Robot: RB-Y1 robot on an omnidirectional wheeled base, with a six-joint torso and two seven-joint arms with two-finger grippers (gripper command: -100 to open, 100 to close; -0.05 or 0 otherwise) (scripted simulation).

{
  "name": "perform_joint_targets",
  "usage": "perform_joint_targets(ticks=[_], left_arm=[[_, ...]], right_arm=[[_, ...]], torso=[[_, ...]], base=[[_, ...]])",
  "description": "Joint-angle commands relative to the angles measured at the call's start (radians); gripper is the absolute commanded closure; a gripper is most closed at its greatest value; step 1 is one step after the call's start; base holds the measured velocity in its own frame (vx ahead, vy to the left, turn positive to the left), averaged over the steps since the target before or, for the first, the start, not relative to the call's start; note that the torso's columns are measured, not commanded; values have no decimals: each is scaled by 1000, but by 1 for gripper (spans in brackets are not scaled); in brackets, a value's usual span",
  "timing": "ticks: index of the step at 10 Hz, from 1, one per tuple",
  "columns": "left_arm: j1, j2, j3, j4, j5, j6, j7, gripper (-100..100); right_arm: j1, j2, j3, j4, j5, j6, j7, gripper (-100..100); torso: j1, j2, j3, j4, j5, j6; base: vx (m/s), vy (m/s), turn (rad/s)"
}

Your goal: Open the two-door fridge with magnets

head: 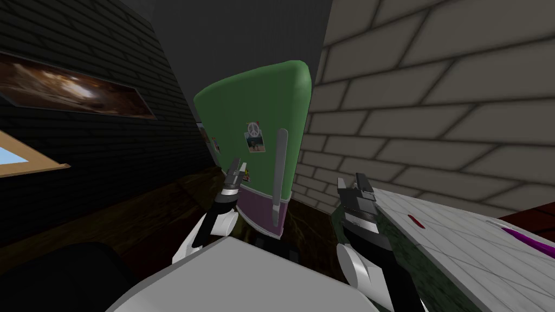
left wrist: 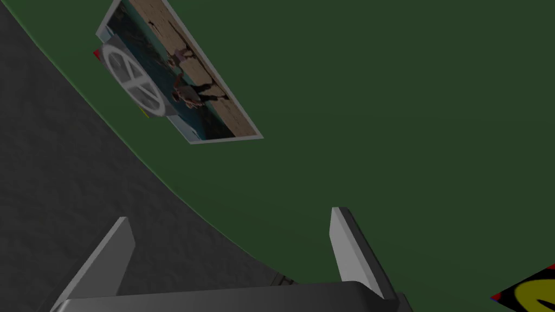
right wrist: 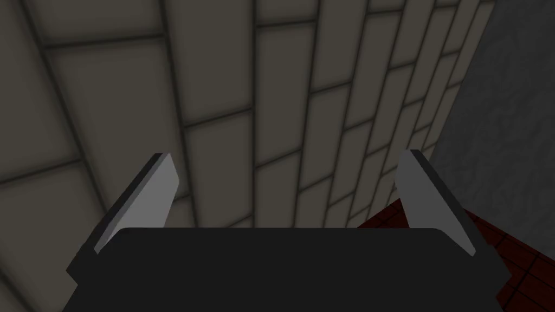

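Note:
The fridge [head: 255, 103] stands ahead of me with a green upper door and a purple lower door [head: 259, 208]. A grey vertical handle [head: 279, 173] runs along its right side. A photo with a peace-sign magnet [head: 254, 137] hangs on the green door. My left gripper [head: 237, 170] is open, close to the green door's left part, below the photo [left wrist: 189, 81]. A yellow and black magnet [left wrist: 528, 295] sits beside it. My right gripper [head: 355, 187] is open with nothing between its fingers, right of the fridge.
A white tiled counter [head: 460, 238] lies at the right, under my right arm. A light brick wall [head: 433, 108] rises behind it. A dark brick wall [head: 81, 162] with a framed picture [head: 70, 89] stands at the left. The floor is dark wood.

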Motion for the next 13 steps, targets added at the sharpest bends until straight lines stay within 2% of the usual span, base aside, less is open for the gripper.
perform_joint_targets(ticks=[1,9,10,11,13], left_arm=[[0,0,0,0,0,0,0,0],[0,0,0,0,0,0,0,0],[-4,33,-3,17,-1,-10,0,-100],[-7,45,-5,28,-1,-15,0,-100],[-16,71,-12,70,-4,-37,0,-100]], right_arm=[[0,0,0,0,0,0,0,0],[0,0,0,0,0,0,0,0],[0,0,0,0,0,0,0,0],[0,0,0,0,0,0,0,0],[0,0,0,0,0,0,0,0]], torso=[[0,40,-82,41,0,0],[0,618,-1234,617,0,0],[0,691,-1382,691,0,0],[-1,726,-1451,724,0,0],[-1,738,-1474,737,0,0]], base=[[0,0,0],[0,0,0],[-5,-14,-17],[-19,-30,-21],[-40,-47,-31]])
